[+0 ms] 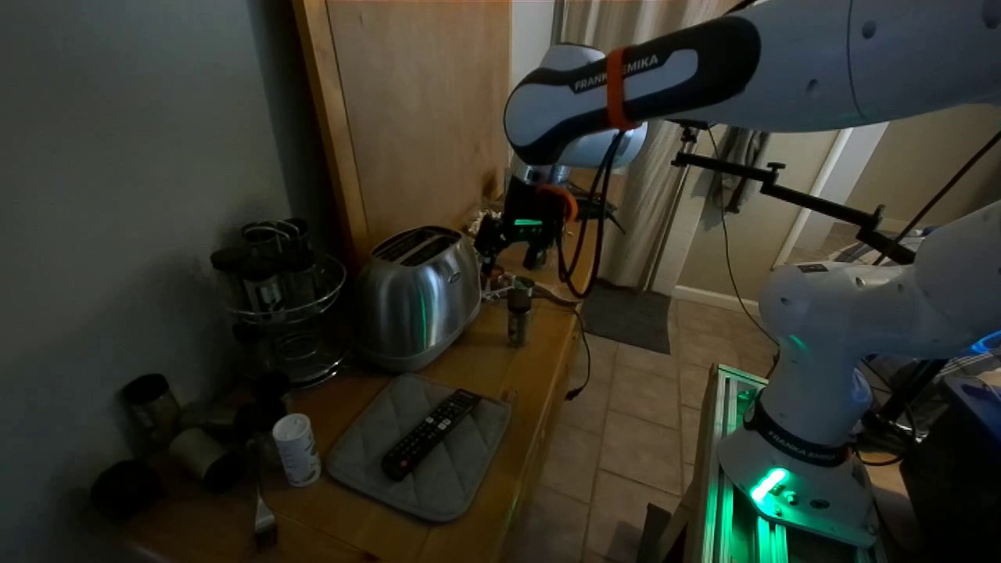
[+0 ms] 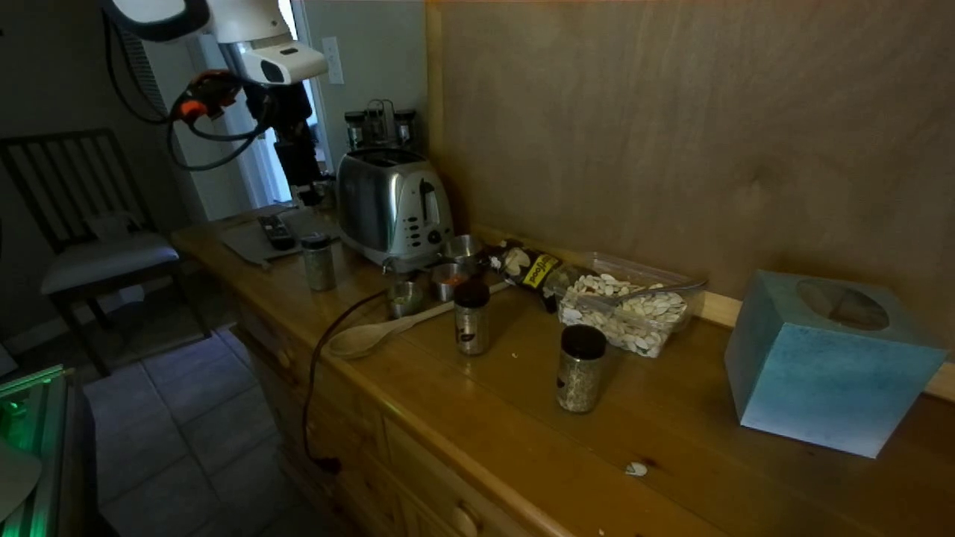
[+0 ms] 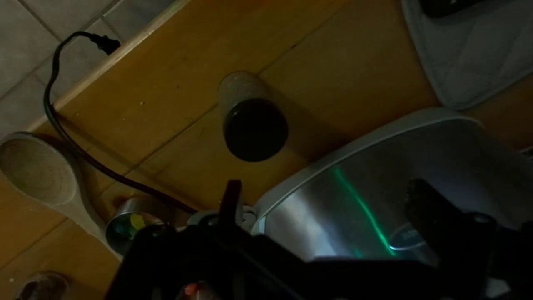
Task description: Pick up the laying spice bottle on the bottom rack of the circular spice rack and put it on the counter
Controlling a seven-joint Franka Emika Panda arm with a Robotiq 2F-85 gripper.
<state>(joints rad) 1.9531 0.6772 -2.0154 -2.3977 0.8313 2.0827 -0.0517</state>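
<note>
A clear spice bottle with a dark lid (image 3: 255,129) stands upright on the wooden counter (image 1: 461,367), beside the toaster. Both exterior views show it too. My gripper (image 3: 327,200) is open, its fingers wide apart with nothing between them. In the wrist view the bottle lies beyond the fingertips, apart from them. An exterior view has the gripper (image 1: 512,254) raised above the counter near the toaster. The circular spice rack (image 1: 332,293) stands in the dark corner with jars on its upper tier. No lying spice bottle can be made out on its dim bottom rack (image 1: 317,374).
A chrome toaster (image 1: 418,297) stands between rack and bottle. A remote (image 1: 430,434) lies on a grey mat (image 1: 360,461). Several jars, some lying, crowd the near corner beside a white container (image 1: 297,450). A wooden spoon (image 2: 365,339), cups, a cord and two bottles occupy the other end.
</note>
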